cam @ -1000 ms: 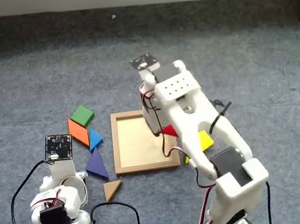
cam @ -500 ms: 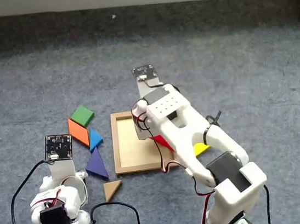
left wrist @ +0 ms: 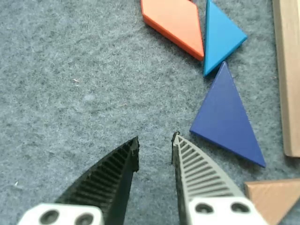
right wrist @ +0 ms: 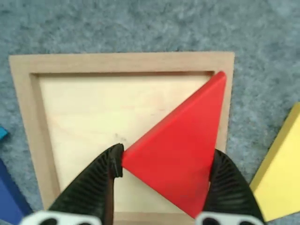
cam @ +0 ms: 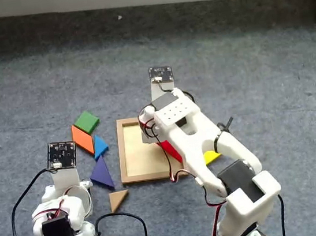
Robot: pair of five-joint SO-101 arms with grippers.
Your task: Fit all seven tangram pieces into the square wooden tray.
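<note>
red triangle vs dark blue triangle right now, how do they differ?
The red triangle is gripped in the right pincer over the tray; the dark blue triangle lies loose on the carpet beside the tray. The red triangle's corner overlaps the tray rim; the dark blue triangle is wholly outside it. Both are plain flat triangles.

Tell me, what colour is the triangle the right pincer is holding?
Red; the triangle in the right pincer shows best in the right wrist view.
</note>
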